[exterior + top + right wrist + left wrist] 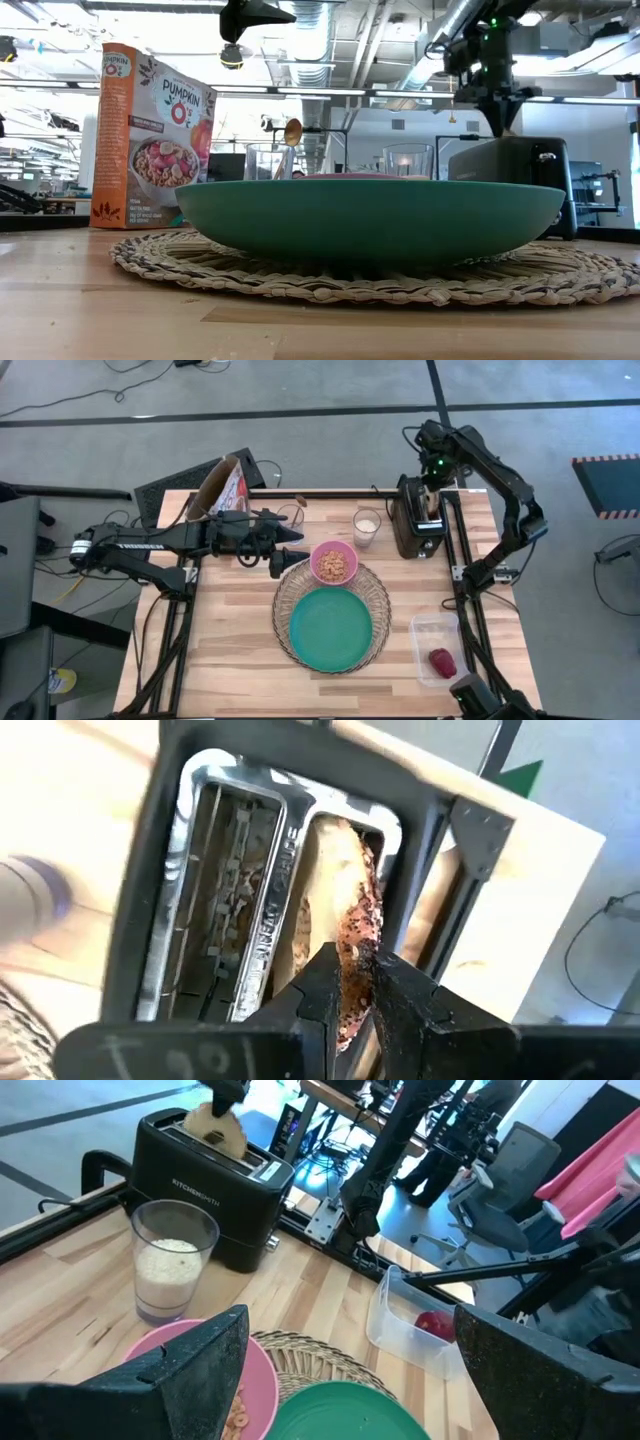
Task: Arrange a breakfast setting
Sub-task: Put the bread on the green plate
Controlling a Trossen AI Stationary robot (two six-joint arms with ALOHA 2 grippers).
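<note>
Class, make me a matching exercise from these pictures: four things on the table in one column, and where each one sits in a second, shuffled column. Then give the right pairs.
Things:
1. bagel
2. dark red fruit
3. teal plate
4. cereal

Places:
A. on the woven charger
B. in the pink bowl
C. in the black toaster, between the right gripper fingers
D. in the clear plastic tub

Pairs: 1-C, 2-D, 3-A, 4-B
</note>
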